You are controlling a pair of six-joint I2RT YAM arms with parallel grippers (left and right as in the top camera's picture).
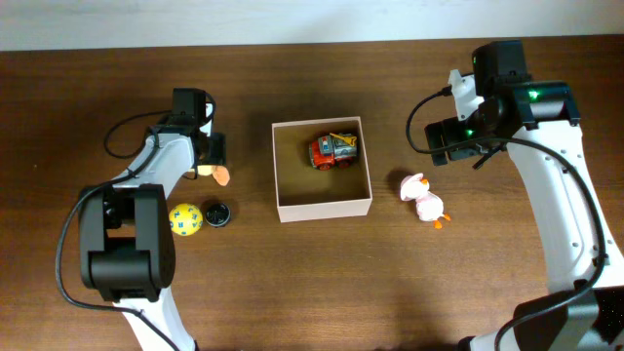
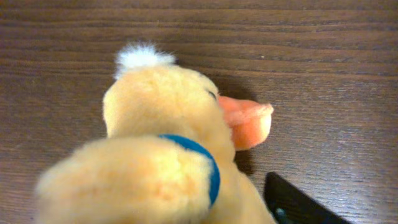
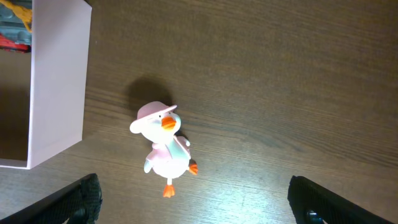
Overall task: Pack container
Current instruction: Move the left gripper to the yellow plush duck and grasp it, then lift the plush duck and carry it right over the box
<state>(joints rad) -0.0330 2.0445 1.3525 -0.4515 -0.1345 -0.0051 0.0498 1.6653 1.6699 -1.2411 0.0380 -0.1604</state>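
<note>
Left gripper [image 1: 208, 154] sits low over a yellow plush duck [image 2: 168, 155], which fills much of the left wrist view. Only one dark finger [image 2: 295, 200] shows, at the lower right, just beside the duck's body. Whether the jaws are pressing into the plush or merely standing around it cannot be told from these pictures. The duck's head, with its white tuft and orange beak [image 2: 247, 121], lies at the far end from the wrist. Its body runs back toward the camera, so its long axis lies roughly in line with the gripper's reach.

Outward from there, the container [image 1: 327, 208] stands at the middle of the table, to the right of this gripper and clearly apart from it, with bare wood between. A red toy truck [image 1: 334, 151] lies inside, toward the back right corner. In my judgement the coming move is a lift and a carry rightward over the near wall.

A yellow spotted ball [image 1: 185, 220] and a small black round thing [image 1: 215, 214] lie beside the left forearm. The right gripper [image 3: 193, 190] hangs wide open and empty above a pink toy duck [image 3: 163, 146], beside the container's right wall.
</note>
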